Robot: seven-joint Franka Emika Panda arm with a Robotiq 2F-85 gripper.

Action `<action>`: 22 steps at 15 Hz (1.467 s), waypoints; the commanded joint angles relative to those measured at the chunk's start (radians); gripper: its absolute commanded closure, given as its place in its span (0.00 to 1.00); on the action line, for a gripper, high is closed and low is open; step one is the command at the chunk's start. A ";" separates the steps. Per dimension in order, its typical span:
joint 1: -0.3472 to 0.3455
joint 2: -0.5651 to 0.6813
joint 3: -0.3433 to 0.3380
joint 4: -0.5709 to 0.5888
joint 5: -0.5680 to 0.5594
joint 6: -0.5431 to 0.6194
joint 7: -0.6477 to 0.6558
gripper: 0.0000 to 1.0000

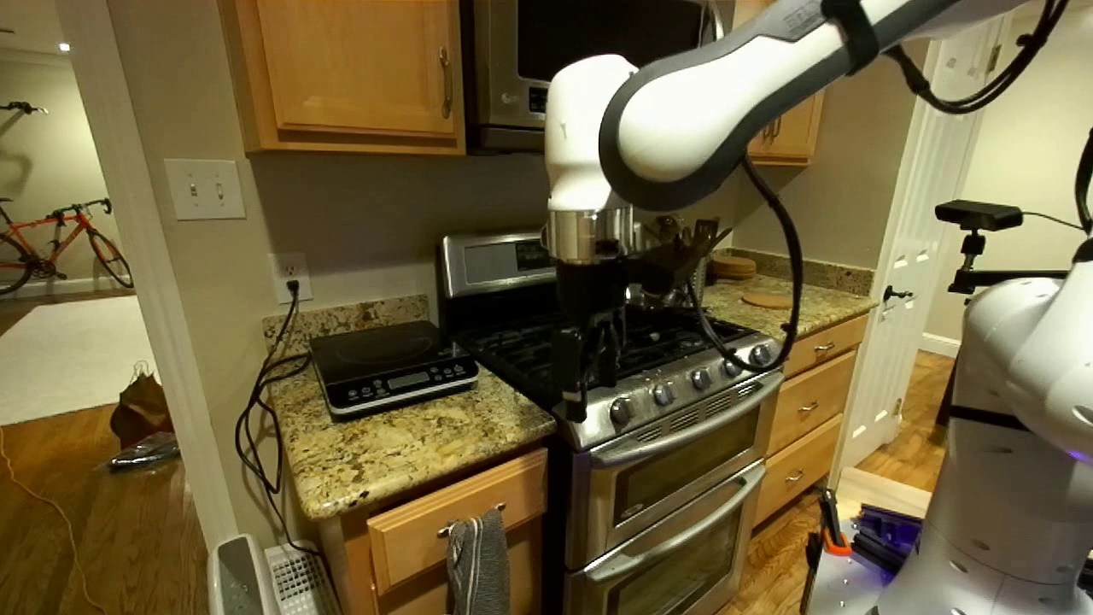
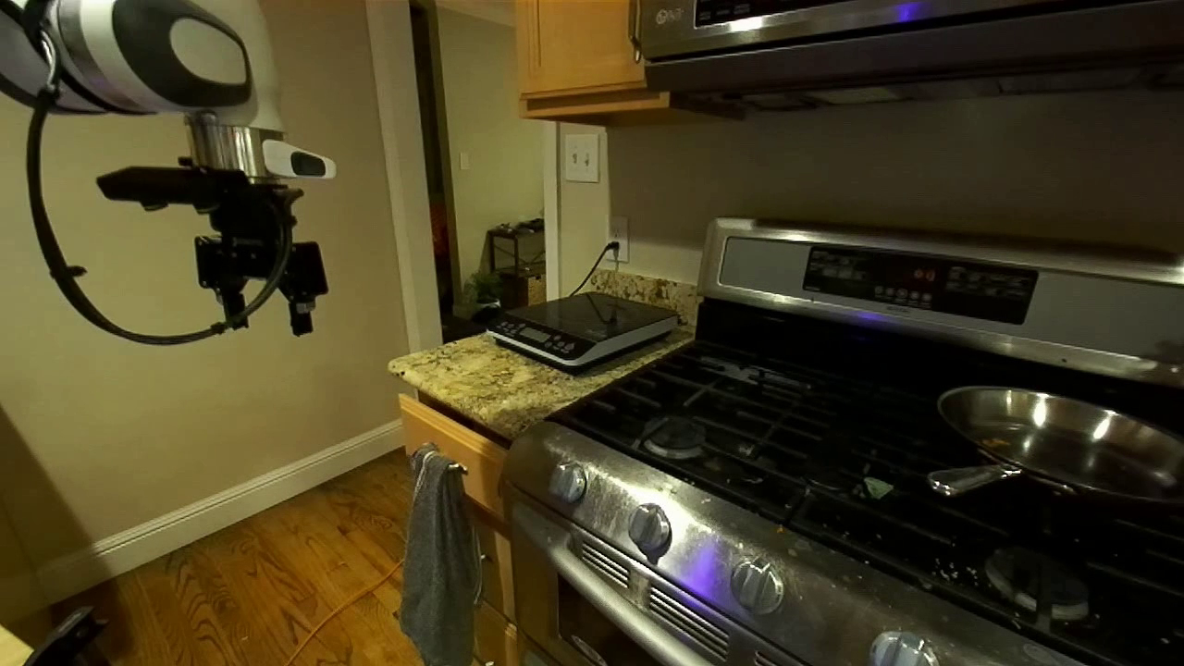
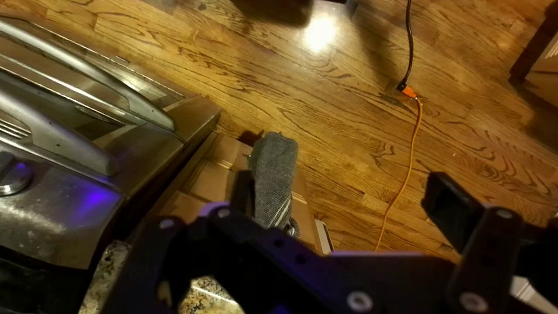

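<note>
Wrist view: fingers are spread, w/ nothing held; towel below is hung on drawer handle, prob. placed handy by stove.

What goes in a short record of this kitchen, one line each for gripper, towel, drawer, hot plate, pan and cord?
gripper: open, empty, higher than the towel
towel: gray, hanging on the drawer front
drawer: seems slightly pulled out
hot plate: black, on the counter beside the stove
pan: steel, on the stove's grates
cord: orange, on the wood floor, joined to a black cord
</note>
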 commanded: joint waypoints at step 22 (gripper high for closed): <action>-0.003 0.418 -0.039 0.017 -0.292 0.472 -0.032 0.00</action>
